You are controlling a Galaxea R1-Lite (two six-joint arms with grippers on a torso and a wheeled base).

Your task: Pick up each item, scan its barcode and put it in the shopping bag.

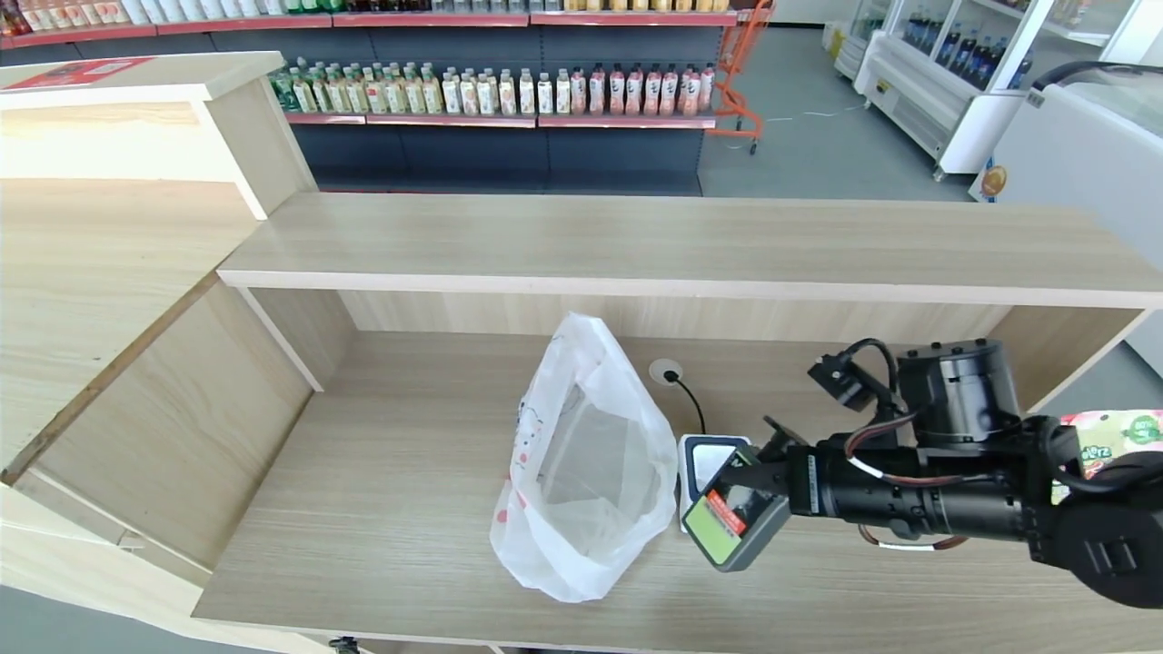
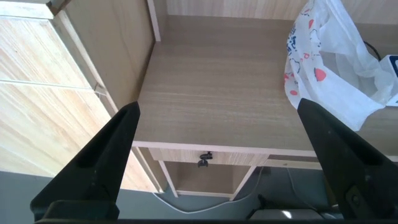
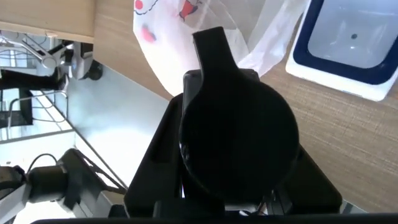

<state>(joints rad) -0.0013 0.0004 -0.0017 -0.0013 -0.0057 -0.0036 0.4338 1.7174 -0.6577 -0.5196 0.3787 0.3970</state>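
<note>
Package (image 1: 731,531), grey with a green face and a red label, is clamped in your right gripper (image 1: 747,474). It is held tilted just above the tabletop (image 1: 409,509), in front of the barcode scanner (image 1: 704,450). The scanner is a white unit with a dark blue rim, and a black cable (image 1: 692,400) runs from it to a round port in the tabletop. The white shopping bag (image 1: 581,463) stands open just beside the scanner, on its left. Your left gripper (image 2: 219,109) hangs over the near edge of the tabletop, left of the bag, with its jaws spread wide and nothing between them. A colourful packet (image 1: 1122,434) shows at the far right, partly hidden behind your right arm. Shelves of bottles (image 1: 491,91) line the aisle beyond the counter.
</note>
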